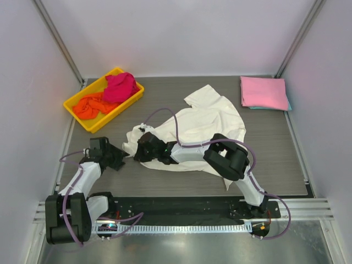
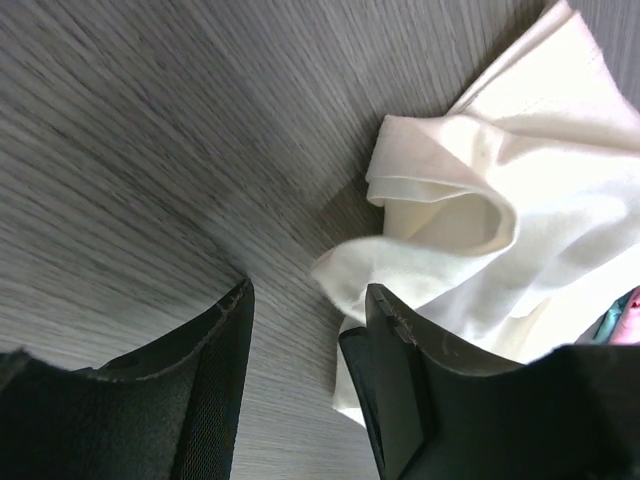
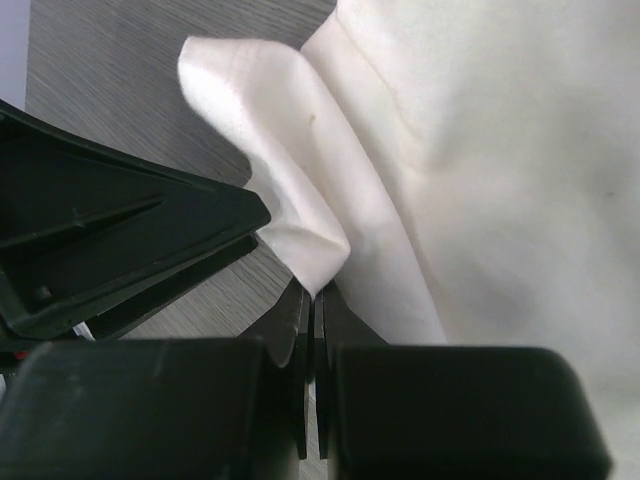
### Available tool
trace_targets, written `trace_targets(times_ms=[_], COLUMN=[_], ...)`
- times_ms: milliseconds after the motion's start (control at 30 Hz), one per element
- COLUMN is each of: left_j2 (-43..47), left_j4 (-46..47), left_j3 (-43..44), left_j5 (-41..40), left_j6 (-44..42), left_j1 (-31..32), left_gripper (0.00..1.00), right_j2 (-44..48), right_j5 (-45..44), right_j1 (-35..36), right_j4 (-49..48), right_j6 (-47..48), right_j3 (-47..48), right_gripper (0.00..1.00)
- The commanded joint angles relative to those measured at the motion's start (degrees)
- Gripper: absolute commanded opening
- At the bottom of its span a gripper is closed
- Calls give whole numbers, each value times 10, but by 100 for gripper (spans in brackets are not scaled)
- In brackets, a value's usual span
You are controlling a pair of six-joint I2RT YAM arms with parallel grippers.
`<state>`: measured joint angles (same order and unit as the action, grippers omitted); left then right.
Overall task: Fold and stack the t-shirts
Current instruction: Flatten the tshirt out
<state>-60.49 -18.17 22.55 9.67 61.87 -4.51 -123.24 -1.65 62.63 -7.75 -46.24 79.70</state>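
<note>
A cream-white t-shirt (image 1: 206,124) lies crumpled and partly spread in the middle of the table. My right gripper (image 1: 141,144) reaches across to its left edge and is shut on a fold of the cream cloth (image 3: 300,235), pinched at the fingertips (image 3: 318,292). My left gripper (image 1: 123,159) stands open just left of that edge. In the left wrist view mostly bare table and a bit of the shirt's edge show between the left gripper's (image 2: 308,290) fingers, and one finger (image 2: 420,390) lies over the shirt's rim (image 2: 350,275). A folded pink t-shirt (image 1: 263,92) rests on a teal one (image 1: 288,108) at the back right.
A yellow tray (image 1: 82,122) at the back left holds a magenta shirt (image 1: 121,87) and an orange shirt (image 1: 91,105). White walls close in the table on three sides. A black part of the left gripper (image 3: 110,250) crowds the right wrist view.
</note>
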Motion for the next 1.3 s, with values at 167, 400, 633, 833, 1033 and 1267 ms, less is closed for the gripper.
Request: trace_targets(times_ms=[167, 400, 633, 833, 1033, 1267], left_j2=[7, -9, 0, 49, 142, 161], left_j4=[36, 43, 18, -135, -197, -210], left_j3=[-5, 3, 25, 133, 175, 195], left_j5=[-4, 8, 4, -79, -122, -70], left_j6=[14, 5, -14, -105, -160, -177], left_j1=[1, 2, 2, 1, 1, 1], left_gripper=[49, 38, 11, 0, 0, 0], right_j2=[24, 29, 32, 78, 203, 369], right_j5=[9, 31, 43, 30, -41, -164], right_j1=[1, -1, -2, -12, -30, -103], right_j4=[-35, -32, -9, 149, 315, 522], right_j6=[-7, -3, 6, -16, -24, -116], right_j3=[-2, -4, 1, 12, -29, -135], right_gripper=[1, 1, 10, 39, 46, 49])
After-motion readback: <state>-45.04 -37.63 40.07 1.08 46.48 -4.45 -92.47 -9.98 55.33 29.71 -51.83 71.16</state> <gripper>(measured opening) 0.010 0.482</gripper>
